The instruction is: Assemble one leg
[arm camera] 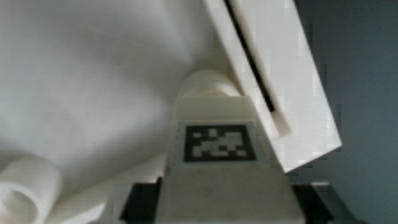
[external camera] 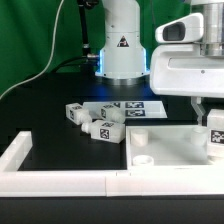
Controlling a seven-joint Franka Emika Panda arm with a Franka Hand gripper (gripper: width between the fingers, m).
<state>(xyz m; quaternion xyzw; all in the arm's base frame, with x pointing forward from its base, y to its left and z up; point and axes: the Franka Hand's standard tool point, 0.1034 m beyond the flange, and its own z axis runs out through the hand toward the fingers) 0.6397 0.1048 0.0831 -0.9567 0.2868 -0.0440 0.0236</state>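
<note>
My gripper (external camera: 212,112) hangs at the exterior view's right and is shut on a white leg (external camera: 215,136) with a tag sticker. It holds the leg upright, with the lower end at the near right part of the large white panel (external camera: 175,142). In the wrist view the leg (arm camera: 219,140) fills the middle between my dark fingers (arm camera: 146,200), pointing down at the panel's raised rim (arm camera: 267,60). Whether the leg touches the panel I cannot tell. Three more legs (external camera: 105,129) lie loose on the black table to the panel's left.
The marker board (external camera: 137,104) lies in front of the robot base (external camera: 122,50). A round boss (external camera: 143,157) stands on the panel's near left corner. A white rail (external camera: 60,180) runs along the table's front and left edge.
</note>
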